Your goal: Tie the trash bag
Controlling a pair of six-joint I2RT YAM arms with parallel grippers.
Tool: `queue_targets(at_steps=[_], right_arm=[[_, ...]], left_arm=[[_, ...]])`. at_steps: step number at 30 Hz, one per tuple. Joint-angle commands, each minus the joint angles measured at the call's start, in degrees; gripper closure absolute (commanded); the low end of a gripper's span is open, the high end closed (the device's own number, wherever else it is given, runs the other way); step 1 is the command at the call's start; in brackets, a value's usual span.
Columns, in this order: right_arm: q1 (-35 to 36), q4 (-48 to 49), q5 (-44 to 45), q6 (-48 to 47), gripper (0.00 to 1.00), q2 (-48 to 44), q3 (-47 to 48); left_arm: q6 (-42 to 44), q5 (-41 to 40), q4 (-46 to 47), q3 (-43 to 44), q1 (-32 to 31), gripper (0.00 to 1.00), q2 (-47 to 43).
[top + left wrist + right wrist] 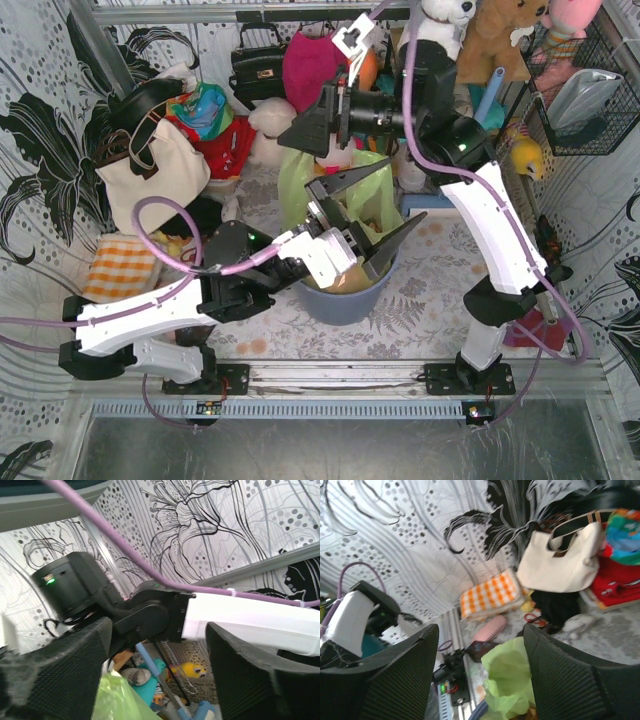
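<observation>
The lime-green trash bag (pixel 368 203) sits in the blue-grey bin (pixel 340 300), with its edges standing up above the rim and tan paper showing inside. My left gripper (pixel 406 191) is open and hovers over the bin's mouth, fingers pointing to the right. In the left wrist view the bag (pixel 118 700) lies by the left finger (pixel 55 675), not gripped. My right gripper (pixel 300 135) is open and empty above the bag's far side. In the right wrist view the bag (pixel 512 677) lies below, between the wide-spread fingers (pixel 577 680).
A cream handbag (pixel 150 165), a black handbag (pixel 255 65), a magenta bag (pixel 312 65) and plush toys crowd the back. An orange checked cloth (pixel 120 265) lies at the left. A wire basket (pixel 590 90) hangs at the right wall.
</observation>
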Motion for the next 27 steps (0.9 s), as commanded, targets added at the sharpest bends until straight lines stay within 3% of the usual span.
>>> queue_targets(at_steps=[1, 7, 12, 18, 22, 27], right_arm=[[-0.81, -4.70, 9.53, -5.39, 0.28, -3.51, 5.58], [-1.03, -9.78, 22.51, -11.87, 0.19, -9.49, 4.95], [-1.03, -12.39, 27.32, -14.20, 0.16, -14.91, 1.33], [-1.03, -18.66, 26.88, -14.98, 0.16, -19.04, 0.71], [-1.03, -22.85, 21.86, -14.16, 0.16, -20.86, -0.02], [-1.03, -23.24, 18.08, -13.38, 0.18, -22.91, -4.92]], left_arm=[[-0.36, -2.59, 1.46, 3.96, 0.36, 0.10, -2.49], [-7.47, -12.06, -2.26, 7.87, 5.58, 0.05, -4.08], [-18.58, -17.68, -14.11, 12.29, 13.78, 0.02, -4.89], [-28.59, -9.26, -20.08, 6.94, 23.82, 0.01, -9.42], [-31.47, -2.95, -22.69, 6.13, 24.94, 0.02, -9.76], [-32.99, -0.99, -22.75, 4.96, 25.29, 0.02, -10.29]])
